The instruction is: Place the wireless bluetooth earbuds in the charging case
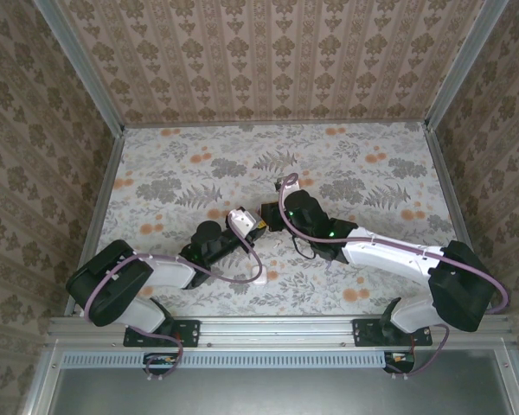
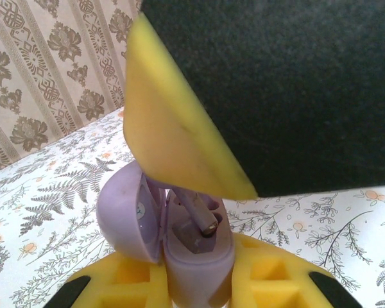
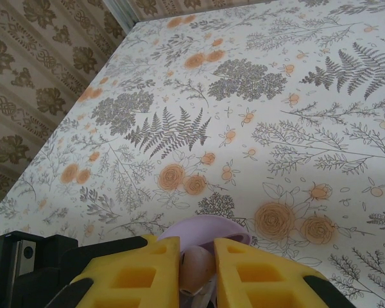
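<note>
Because the charging case (image 2: 199, 260) is small, glossy and rounded, the left gripper (image 2: 196, 285) keeps it clamped upright between its yellow pads over the floral table (image 2: 45, 212). The lid (image 2: 125, 218) is swung open to one side, so the case's mouth faces up. Directly above, the right gripper (image 3: 197, 273) is pressed together on an earbud (image 3: 196, 266), pinching its body so the stem (image 2: 202, 218) points down. From the left wrist, that stem reaches into the open case beneath one yellow finger (image 2: 173, 141) of the right gripper. Gripping the case rather than leaving it loose seems meant to stop it sliding or tipping while the earbud is pushed home. Whether the other earbud is seated cannot be told.
</note>
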